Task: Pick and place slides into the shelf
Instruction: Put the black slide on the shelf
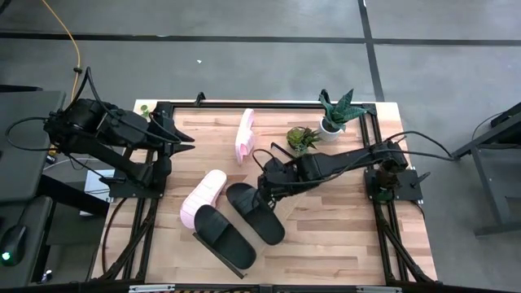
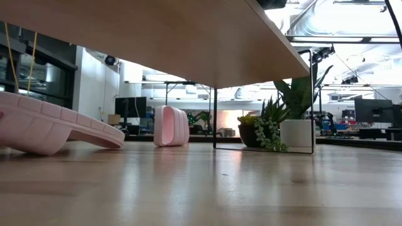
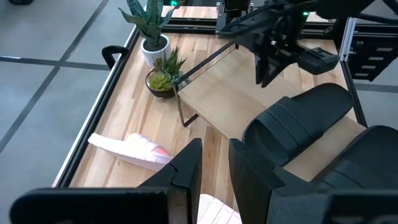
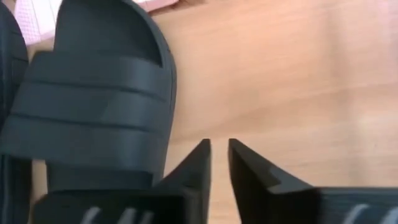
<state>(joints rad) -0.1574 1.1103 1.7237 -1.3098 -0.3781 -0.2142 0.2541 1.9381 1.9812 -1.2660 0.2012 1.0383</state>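
- The left gripper (image 1: 189, 145) waits at the table's left edge, fingers nearly pressed together, empty.
- Pink slide (image 1: 203, 196) and two black slides (image 1: 222, 237) lie mid-table — light, bendy foam by the look; the wide strap seems the best hold.
- Another pink slide (image 1: 244, 135) rests on edge farther back.
- The right gripper (image 1: 265, 195) hangs beside the black slide (image 4: 93, 99), fingers close together, gripping nothing.

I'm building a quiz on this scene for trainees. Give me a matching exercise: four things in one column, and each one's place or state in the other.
1. far pink slide
2. near pink slide
3. right hand
4. snake plant

A. above the right black slide
B. in a white pot, far right corner
C. tipped on its side
D. lying flat beside the left black slide

Pairs: 1-C, 2-D, 3-A, 4-B
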